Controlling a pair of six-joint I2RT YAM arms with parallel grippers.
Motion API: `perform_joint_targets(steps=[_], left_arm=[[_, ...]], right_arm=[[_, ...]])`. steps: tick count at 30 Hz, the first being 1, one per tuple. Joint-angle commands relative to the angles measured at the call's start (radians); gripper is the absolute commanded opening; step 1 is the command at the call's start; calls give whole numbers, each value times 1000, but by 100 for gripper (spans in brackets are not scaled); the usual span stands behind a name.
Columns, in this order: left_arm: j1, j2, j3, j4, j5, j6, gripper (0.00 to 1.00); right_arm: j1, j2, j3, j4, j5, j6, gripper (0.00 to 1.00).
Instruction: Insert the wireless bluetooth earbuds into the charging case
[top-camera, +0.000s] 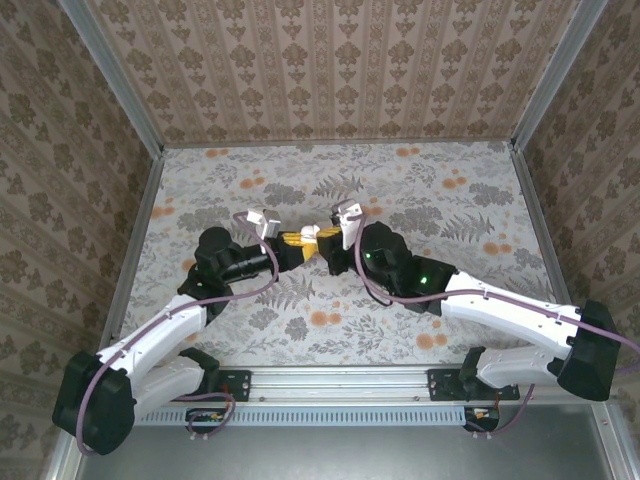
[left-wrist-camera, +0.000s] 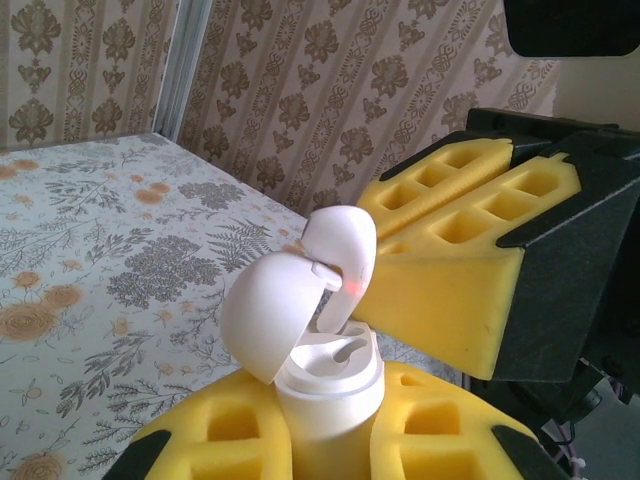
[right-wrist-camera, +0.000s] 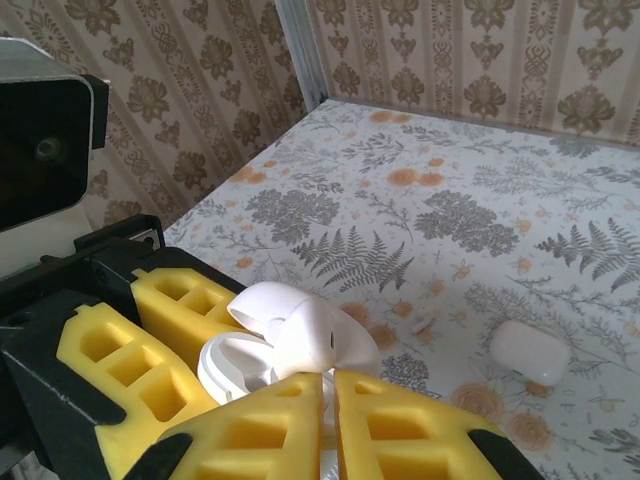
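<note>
Floral table (top-camera: 420, 190), wallpaper walls; left gripper (left-wrist-camera: 325, 440) pinches the charging case (left-wrist-camera: 325, 385) upright with the lid (left-wrist-camera: 270, 315) flipped open, so the sockets face up. The right gripper (right-wrist-camera: 330, 410) pinches one earbud (right-wrist-camera: 322, 335) at the case mouth, stem down toward its slot, apparently not seated yet. A second white case (right-wrist-camera: 528, 350) lies on the table. The small white speck (right-wrist-camera: 420, 322) near it is possibly the other earbud.

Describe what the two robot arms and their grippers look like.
The left arm and right arm have white links between bulky black joints, each trailed by a mauve cable. Green lights glow on the right arm. The left gripper and right gripper have black bodies and yellow wedge fingers with rectangular hollows.
</note>
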Motion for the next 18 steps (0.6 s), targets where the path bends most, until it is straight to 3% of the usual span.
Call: perform_joint_targets(steps=[1,8,18], left_arm=[[-9,-37,6,29,1,15,0],[-9,-43,-5,26,-4,35,0],[-9,-37,-20,47,-14,37,0]], right_arm=[[-14,-4,2,-19,-74,64,12],[-62,20,30,-63,-176,138,16],[-97,19,61,-117,-213,203,21]])
